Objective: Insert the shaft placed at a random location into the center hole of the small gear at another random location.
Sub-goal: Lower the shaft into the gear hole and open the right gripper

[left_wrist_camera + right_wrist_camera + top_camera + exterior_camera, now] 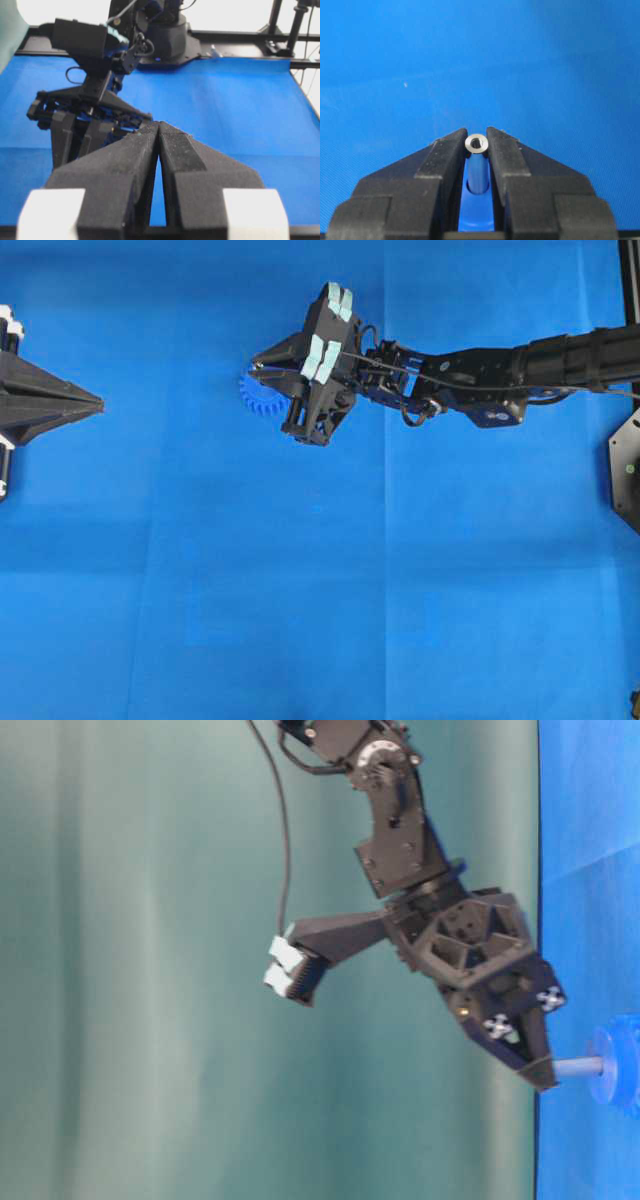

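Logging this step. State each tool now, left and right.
Left tool: closed, empty.
Right tool: closed on the shaft.

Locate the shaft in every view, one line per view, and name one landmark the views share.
Overhead: hidden under the right gripper, above the small gear.
Table-level: the shaft juts from the gripper tips toward the gear hub, lower right.
Left wrist: not visible; the right arm blocks it.
Right wrist: ring-shaped end between the fingers, centre.
Shared landmark: the right gripper.
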Robot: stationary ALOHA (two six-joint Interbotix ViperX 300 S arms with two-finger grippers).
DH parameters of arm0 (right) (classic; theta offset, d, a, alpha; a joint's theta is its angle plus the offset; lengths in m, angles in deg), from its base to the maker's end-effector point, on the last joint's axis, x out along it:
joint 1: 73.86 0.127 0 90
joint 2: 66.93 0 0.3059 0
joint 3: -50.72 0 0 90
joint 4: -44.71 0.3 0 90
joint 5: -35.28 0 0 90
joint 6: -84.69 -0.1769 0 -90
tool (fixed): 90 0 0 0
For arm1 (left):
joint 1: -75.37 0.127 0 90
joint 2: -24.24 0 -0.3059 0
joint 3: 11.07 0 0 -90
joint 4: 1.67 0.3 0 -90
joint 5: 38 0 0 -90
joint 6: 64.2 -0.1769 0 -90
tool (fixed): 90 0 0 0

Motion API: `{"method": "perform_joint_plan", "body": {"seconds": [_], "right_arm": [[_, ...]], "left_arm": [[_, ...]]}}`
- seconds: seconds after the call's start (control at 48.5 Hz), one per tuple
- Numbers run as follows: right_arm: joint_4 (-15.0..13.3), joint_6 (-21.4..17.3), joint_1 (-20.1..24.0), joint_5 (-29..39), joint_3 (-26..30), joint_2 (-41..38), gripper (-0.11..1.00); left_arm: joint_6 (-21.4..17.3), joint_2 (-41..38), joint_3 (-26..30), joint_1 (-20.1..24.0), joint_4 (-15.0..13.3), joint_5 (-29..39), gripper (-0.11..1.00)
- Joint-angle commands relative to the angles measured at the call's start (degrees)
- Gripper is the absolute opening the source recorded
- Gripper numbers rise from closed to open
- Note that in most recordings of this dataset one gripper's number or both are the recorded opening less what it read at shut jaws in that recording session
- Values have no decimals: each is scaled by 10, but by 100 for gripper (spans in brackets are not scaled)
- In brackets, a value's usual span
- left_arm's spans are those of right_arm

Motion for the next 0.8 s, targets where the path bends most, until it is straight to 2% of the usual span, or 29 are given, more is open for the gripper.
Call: {"method": "perform_joint_plan", "body": {"seconds": [0.0, 0.247, 0.783], "right_arm": [[9, 0, 1, -8, 10, 6, 4], [22, 0, 1, -18, 5, -7, 4], [23, 0, 4, -10, 5, -21, 4]], "left_arm": [[0, -4, 5, 1, 0, -4, 0], [0, -4, 4, 1, 0, -4, 0], [0, -3, 4, 1, -1, -4, 0]]}}
